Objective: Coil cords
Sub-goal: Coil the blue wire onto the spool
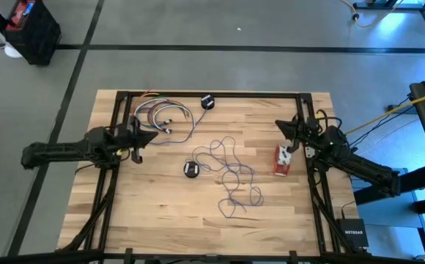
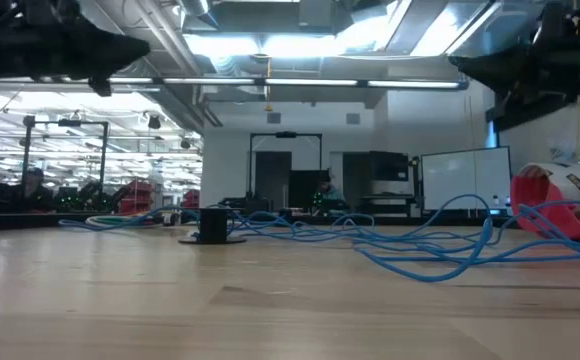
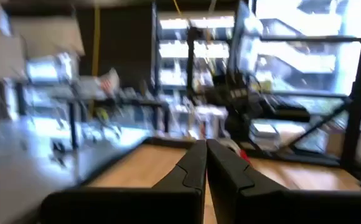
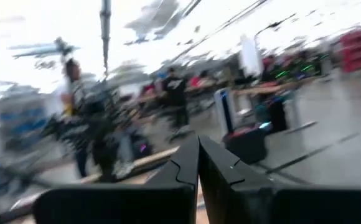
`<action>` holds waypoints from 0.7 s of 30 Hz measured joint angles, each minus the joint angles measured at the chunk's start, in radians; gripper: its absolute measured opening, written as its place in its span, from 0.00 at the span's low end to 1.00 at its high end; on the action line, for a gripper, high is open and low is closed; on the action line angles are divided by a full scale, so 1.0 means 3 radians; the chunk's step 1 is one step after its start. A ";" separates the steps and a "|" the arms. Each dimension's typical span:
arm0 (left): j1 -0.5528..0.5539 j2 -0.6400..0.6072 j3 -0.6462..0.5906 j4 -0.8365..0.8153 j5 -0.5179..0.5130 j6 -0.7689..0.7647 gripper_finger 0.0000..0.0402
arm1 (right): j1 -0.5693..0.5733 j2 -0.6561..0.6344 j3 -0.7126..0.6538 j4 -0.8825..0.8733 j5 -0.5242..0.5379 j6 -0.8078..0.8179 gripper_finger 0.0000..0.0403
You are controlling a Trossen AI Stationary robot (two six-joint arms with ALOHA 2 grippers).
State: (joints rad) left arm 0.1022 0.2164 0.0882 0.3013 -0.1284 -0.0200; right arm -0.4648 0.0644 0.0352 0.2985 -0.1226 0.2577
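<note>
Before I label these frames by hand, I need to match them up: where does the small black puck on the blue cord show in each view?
High view: the black puck lies near the table's middle, at the loose blue cord's left end.
Low view: the puck stands left of centre, with the cord trailing to the right.
Left wrist view: not in it.
Right wrist view: not in it.
Shared landmark: the red-and-white bundle, at the right edge in the low view.

Wrist views motion-blurred, bright overhead glare bkgd
</note>
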 joint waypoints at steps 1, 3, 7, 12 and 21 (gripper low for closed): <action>-0.0040 0.0172 0.0072 0.0001 0.0002 -0.0054 0.01 | 0.0001 0.0055 0.0050 0.0008 -0.0084 0.0000 0.04; -0.0132 0.0553 0.0242 0.0013 -0.0007 -0.0122 0.01 | 0.0002 0.0164 0.0156 0.0044 -0.0218 0.0000 0.04; -0.0322 0.1359 0.0628 -0.0011 -0.0120 -0.0254 0.01 | 0.0002 0.0505 0.0372 0.0018 -0.0423 -0.0010 0.04; -0.0517 0.2237 0.1046 -0.0076 -0.0195 -0.0340 0.01 | 0.0002 0.1016 0.0623 0.0013 -0.0604 -0.0194 0.04; -0.1023 0.2938 0.1197 -0.0192 -0.0200 -0.1108 0.01 | 0.0571 0.2029 0.1071 0.0019 -0.0690 -0.0393 0.12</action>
State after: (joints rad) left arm -0.2047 1.0977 0.4473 0.2438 -0.1883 -0.3523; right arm -0.2935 0.6732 0.3564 0.3042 -0.3295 0.1398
